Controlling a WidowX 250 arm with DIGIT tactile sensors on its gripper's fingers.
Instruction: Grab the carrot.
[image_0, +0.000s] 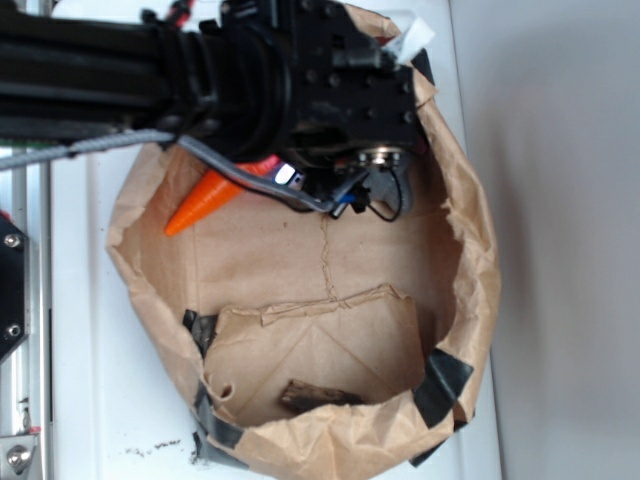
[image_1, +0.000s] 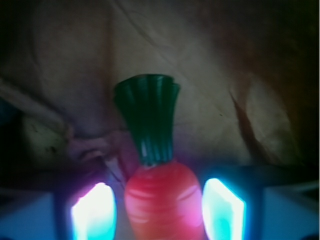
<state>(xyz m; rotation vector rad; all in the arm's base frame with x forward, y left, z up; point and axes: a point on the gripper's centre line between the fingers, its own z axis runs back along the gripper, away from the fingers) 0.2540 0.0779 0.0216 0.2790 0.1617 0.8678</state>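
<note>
The carrot (image_0: 204, 202) lies inside a brown paper bag, and only its orange pointed end shows from under the arm in the exterior view. In the wrist view the carrot (image_1: 162, 197) fills the space between my two glowing pads (image_1: 94, 212), with its dark green stem cap (image_1: 149, 120) pointing away from me. My gripper (image_1: 159, 209) is open around the carrot's thick end, with a narrow gap on each side. In the exterior view the arm hides all but one glowing fingertip.
The paper bag (image_0: 482, 250) has a rolled rim patched with black tape (image_0: 440, 385). A folded paper flap (image_0: 320, 345) and a small dark scrap (image_0: 315, 395) lie at its near end. The bag rests on a white table (image_0: 80, 340).
</note>
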